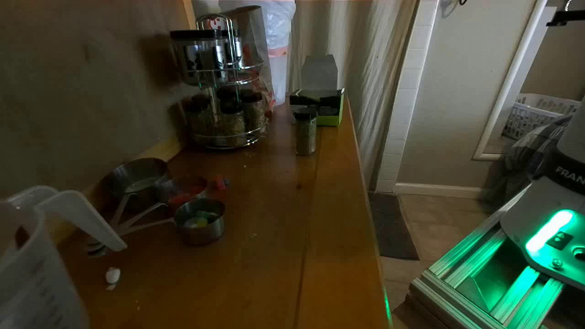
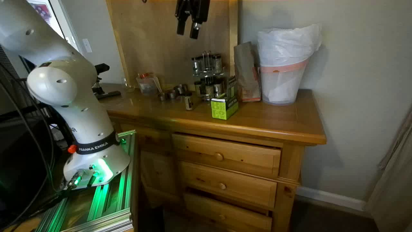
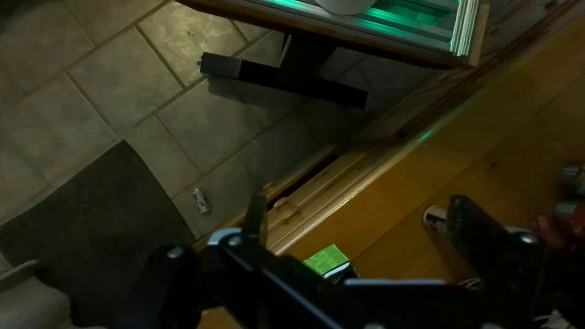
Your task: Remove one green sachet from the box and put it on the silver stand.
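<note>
Your hand [image 2: 187, 34], at top centre of an exterior view, holds nothing; its fingers [image 3: 470, 224], wide apart in the wrist view, look readied for a pinch; the box [image 2: 221, 109], just right of centre on the bench [image 2: 273, 120], has its lid [image 1: 320, 73] raised, probably so you can reach in from above; behind it, the silver stand [image 2: 208, 73] carries jars [image 1: 232, 121], so expect to hunt for a spot; no green sachet can be made out, but it presumably lies in the box, well apart from your hand, lower and slightly right in an exterior view.
</note>
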Controlling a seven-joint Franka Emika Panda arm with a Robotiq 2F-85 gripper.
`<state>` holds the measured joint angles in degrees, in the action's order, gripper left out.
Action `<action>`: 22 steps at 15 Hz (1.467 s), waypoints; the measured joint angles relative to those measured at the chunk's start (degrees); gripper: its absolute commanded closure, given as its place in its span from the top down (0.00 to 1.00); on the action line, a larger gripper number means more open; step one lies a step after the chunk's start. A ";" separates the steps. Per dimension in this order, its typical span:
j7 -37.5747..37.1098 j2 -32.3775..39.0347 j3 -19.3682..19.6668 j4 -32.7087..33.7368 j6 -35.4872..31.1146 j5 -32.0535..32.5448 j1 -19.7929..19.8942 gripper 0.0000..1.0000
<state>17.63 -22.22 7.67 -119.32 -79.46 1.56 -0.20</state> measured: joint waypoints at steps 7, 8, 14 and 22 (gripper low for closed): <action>0.14 -0.01 -0.19 -0.03 -0.05 0.01 0.03 1.00; 0.83 -0.06 -0.53 -0.17 -0.52 0.02 -0.05 1.00; 6.88 -3.02 -5.57 -4.88 -6.23 0.62 -4.05 1.00; -4.49 -12.28 -13.06 -21.03 -32.82 1.59 -7.45 1.00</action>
<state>13.14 -34.49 -5.39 -140.35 -112.28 3.15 -7.65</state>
